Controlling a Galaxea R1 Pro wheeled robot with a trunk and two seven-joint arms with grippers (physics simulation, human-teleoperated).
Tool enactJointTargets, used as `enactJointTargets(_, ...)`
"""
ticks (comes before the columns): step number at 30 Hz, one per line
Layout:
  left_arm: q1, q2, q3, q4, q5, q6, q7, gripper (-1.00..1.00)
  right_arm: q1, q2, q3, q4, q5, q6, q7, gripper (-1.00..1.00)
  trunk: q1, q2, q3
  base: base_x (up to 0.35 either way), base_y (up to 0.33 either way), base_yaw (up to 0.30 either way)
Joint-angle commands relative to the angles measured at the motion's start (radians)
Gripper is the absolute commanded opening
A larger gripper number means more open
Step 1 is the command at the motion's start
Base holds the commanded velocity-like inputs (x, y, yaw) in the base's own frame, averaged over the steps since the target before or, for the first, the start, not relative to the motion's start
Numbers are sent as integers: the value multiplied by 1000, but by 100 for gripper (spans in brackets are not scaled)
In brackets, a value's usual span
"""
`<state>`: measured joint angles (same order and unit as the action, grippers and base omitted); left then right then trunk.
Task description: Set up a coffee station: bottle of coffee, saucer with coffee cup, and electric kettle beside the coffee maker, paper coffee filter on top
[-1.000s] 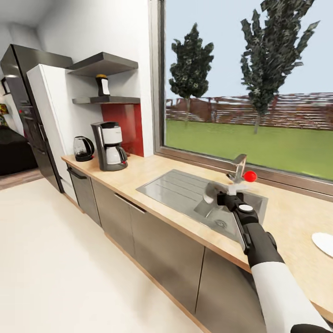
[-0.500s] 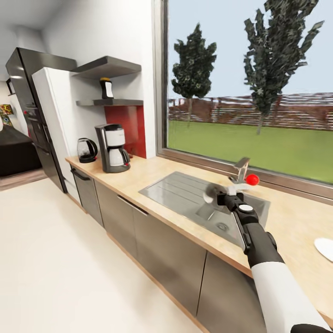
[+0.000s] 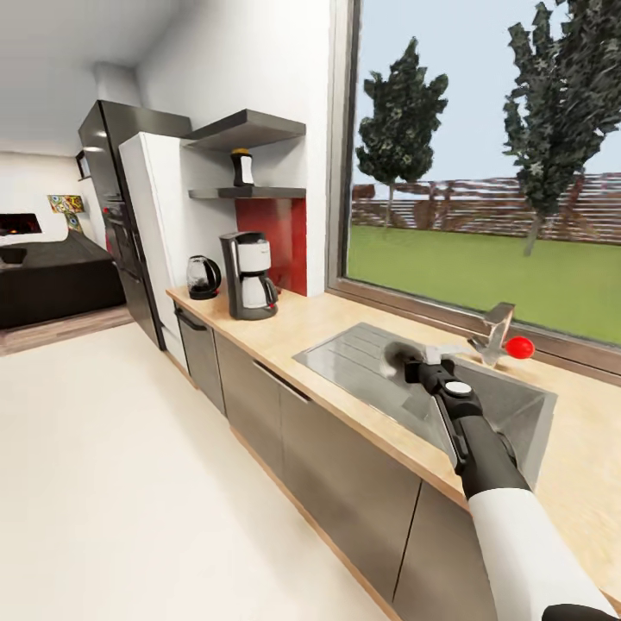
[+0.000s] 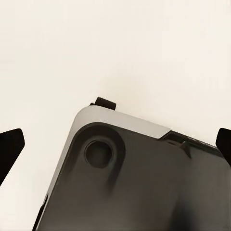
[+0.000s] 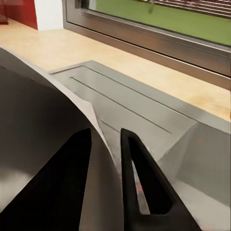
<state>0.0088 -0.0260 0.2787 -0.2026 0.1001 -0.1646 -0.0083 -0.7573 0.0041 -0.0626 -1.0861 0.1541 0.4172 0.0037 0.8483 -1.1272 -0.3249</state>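
The right gripper (image 3: 412,362) hangs over the sink (image 3: 362,362), its 2 fingers (image 5: 139,183) closed on the paper coffee filter. The coffee maker (image 3: 250,276) stands far along the countertop (image 3: 302,323).

Two dark fingers (image 5: 132,192) clamp a pale thin paper coffee filter above the grey sink (image 5: 159,120) and countertop (image 5: 72,50).

countertop (image 3: 319,323) beige | coffee maker (image 3: 249,276) dark grey, white | backsplash (image 3: 280,241) red
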Motion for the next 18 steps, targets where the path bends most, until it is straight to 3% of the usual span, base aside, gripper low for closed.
enactJointTargets(1,0,0,-3,-1,10,-1,-1,100,0,0,0,-2,7,6,1,-100,0,-1,-1,117,135,218)
enactJointTargets(18,0,0,-3,-1,10,-1,-1,100,0,0,-2,-2,7,5,1,-100,0,-1,-1,224,242,27)
